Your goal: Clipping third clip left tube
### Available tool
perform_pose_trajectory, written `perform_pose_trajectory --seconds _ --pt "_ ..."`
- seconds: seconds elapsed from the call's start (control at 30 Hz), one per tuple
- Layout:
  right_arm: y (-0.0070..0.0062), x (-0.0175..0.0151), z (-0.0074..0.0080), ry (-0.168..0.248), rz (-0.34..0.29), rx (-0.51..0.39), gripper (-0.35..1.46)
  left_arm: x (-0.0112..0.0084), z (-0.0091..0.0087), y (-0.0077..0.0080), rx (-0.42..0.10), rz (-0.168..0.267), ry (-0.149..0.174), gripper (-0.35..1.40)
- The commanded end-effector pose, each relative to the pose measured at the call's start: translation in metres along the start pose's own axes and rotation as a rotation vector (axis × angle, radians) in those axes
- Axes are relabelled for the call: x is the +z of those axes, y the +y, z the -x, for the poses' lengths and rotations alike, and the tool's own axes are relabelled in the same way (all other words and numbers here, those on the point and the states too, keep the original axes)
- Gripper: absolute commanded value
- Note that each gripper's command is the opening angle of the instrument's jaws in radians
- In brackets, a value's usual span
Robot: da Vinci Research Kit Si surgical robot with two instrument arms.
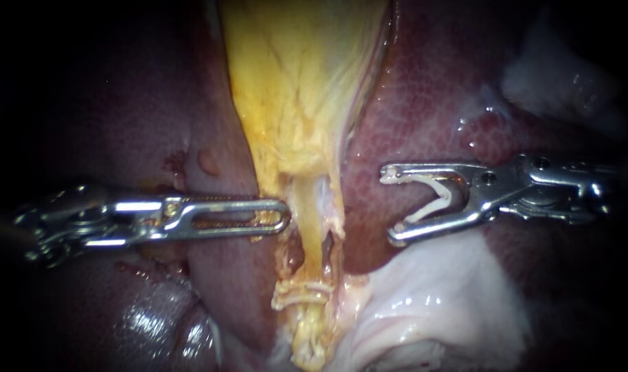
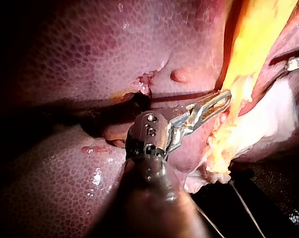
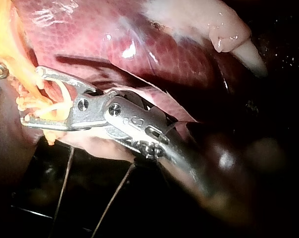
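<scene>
Jaws on the right instrument (image 1: 389, 204) stand wide around a white clip (image 1: 434, 196), over the liver (image 1: 424, 103) and short of the left tube (image 1: 301, 207), while the left instrument (image 1: 282, 213) pinches yellow tissue (image 1: 289, 172), and clipping has already begun.

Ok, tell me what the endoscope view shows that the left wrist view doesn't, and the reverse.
Endoscope only: the white clip held in the right instrument, and clips already across the tube.
Left wrist only: thin threads over the dark area past the end of the yellow tissue.
Both: the left instrument with its tip at the yellow tissue, the liver, and the right instrument's tip.
</scene>
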Motion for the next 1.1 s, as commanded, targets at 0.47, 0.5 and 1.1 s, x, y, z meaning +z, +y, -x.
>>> perform_pose_trajectory --seconds 0.47,0.5,1.1 --pt "-0.0003 0.0014 0.0009 0.002 -0.014 -0.007 0.60 -0.0102 0.0076 -0.0006 -0.037 0.014 -0.080 -0.35" --pt "-0.0003 0.0019 0.0012 0.002 -0.015 -0.010 0.60 -0.0105 0.0077 -0.0006 -0.039 0.013 -0.083 -0.35" --pt "0.0023 0.0120 0.0123 -0.041 -0.067 0.042 0.60 -0.0108 0.0071 -0.0012 -0.041 0.022 -0.090 -0.35"
